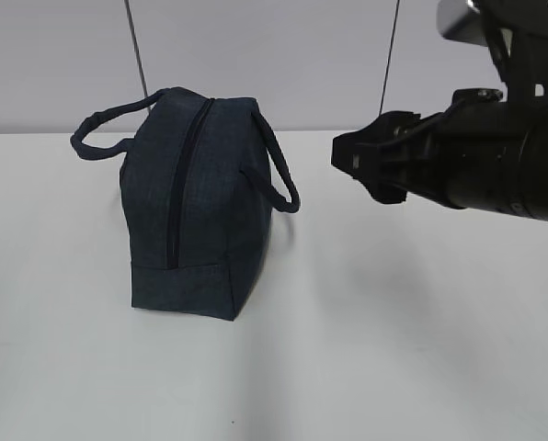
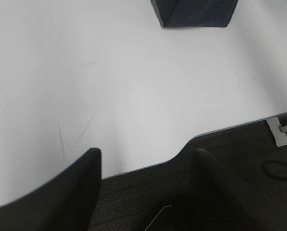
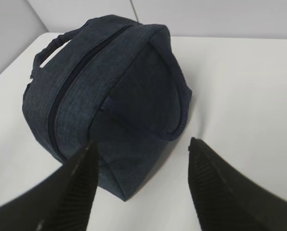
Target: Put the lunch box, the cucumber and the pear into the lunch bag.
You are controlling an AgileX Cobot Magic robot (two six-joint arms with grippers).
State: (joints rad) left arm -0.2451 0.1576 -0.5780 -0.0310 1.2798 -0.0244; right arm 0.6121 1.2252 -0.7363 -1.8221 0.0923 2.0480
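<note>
Lunch bag (image 1: 196, 207) looks soft, light, zipped; grasp at the zipper. Right claw (image 3: 141, 159) spread, empty; left claw (image 2: 146, 166) likewise.

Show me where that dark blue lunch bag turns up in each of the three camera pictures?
Exterior view: the lunch bag stands left of centre on the white table, zipper closed.
Left wrist view: only a bottom corner of it shows at the top edge.
Right wrist view: it fills the upper left, beyond the right gripper fingers.
Shared landmark: the white table.
</note>
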